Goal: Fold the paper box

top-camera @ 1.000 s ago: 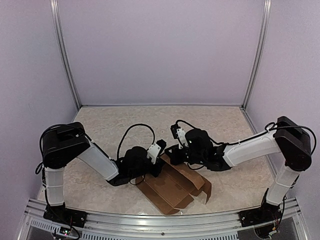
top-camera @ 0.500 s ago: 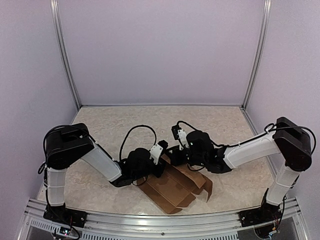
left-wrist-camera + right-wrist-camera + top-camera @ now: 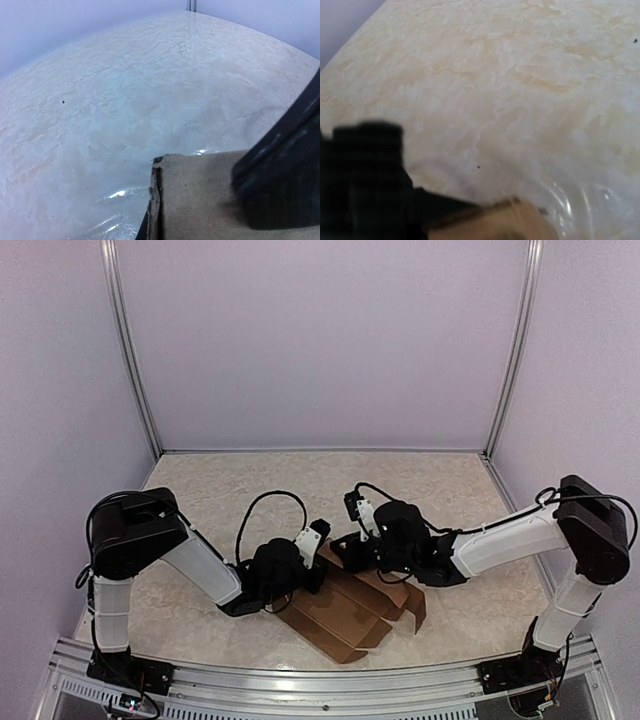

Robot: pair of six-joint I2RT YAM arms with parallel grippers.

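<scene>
The paper box (image 3: pixel 345 612) is a brown cardboard piece with raised flaps, lying near the table's front edge. My left gripper (image 3: pixel 308 572) is at its far left edge. In the left wrist view the cardboard (image 3: pixel 200 197) fills the bottom right, with one dark finger (image 3: pixel 282 175) pressed on it, so the gripper looks shut on that edge. My right gripper (image 3: pixel 350 552) is at the box's far corner. In the blurred right wrist view a dark finger (image 3: pixel 367 185) lies over a cardboard flap (image 3: pixel 492 222), and the gripper seems shut on it.
The table top (image 3: pixel 250 490) is beige marble-patterned, with pale walls and metal corner posts (image 3: pixel 128 360) behind. An aluminium rail (image 3: pixel 320 680) runs along the near edge by the arm bases. Black cables (image 3: pixel 262 502) loop above both wrists.
Both grippers shifted slightly towards the table's front with the box's far edge. The cardboard's flaps stand a little more upright and its near end has slid slightly.
</scene>
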